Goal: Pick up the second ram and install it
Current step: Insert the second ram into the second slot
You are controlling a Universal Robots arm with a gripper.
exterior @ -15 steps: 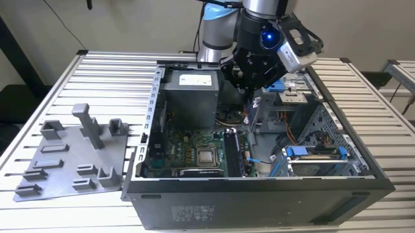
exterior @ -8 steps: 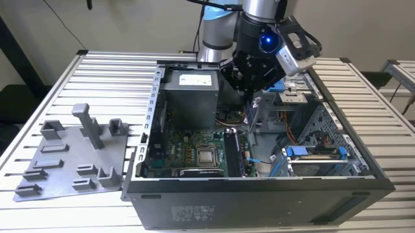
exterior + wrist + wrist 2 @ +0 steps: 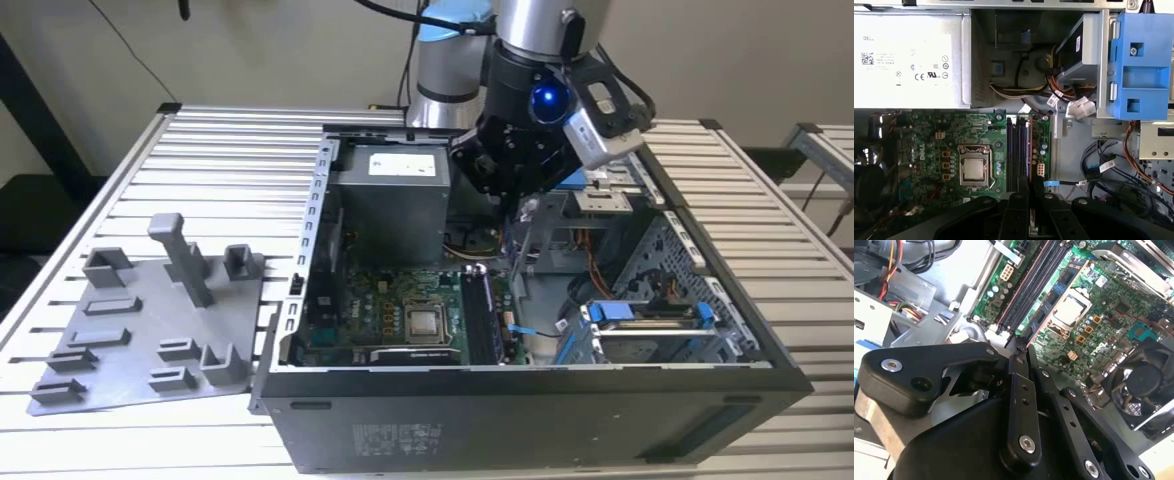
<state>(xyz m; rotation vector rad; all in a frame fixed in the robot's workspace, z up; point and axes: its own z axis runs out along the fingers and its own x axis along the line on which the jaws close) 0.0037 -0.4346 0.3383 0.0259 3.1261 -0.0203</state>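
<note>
From where I stand, the open computer case (image 3: 534,400) fills the middle of the exterior view, lying on a slatted metal table (image 3: 214,150). The 1 arm comes down from the upper centre of the frame. Its gripper (image 3: 523,205) hangs above the case interior, just on the exterior view's right of the grey power supply (image 3: 390,195). The 2 fingers (image 3: 1019,390) are drawn in tight against each other, clamped on a thin dark edge that I take to be the second ram (image 3: 515,250). In the exterior view it shows as a slim strip reaching down from the fingertips toward the motherboard. It is not touching the board. In both wrist views the black finger links converge on that narrow edge, and the long black memory slots (image 3: 1018,150) lie directly beyond it, running the same way as the gap between the fingers. The processor socket (image 3: 975,169) sits just beside those slots, and a blue drive bracket (image 3: 1144,65) is on their other side, well apart. At the exterior view's lower left, outside the case, the grey fixture (image 3: 134,330) with its upright blocks stands well apart from the gripper.
</note>
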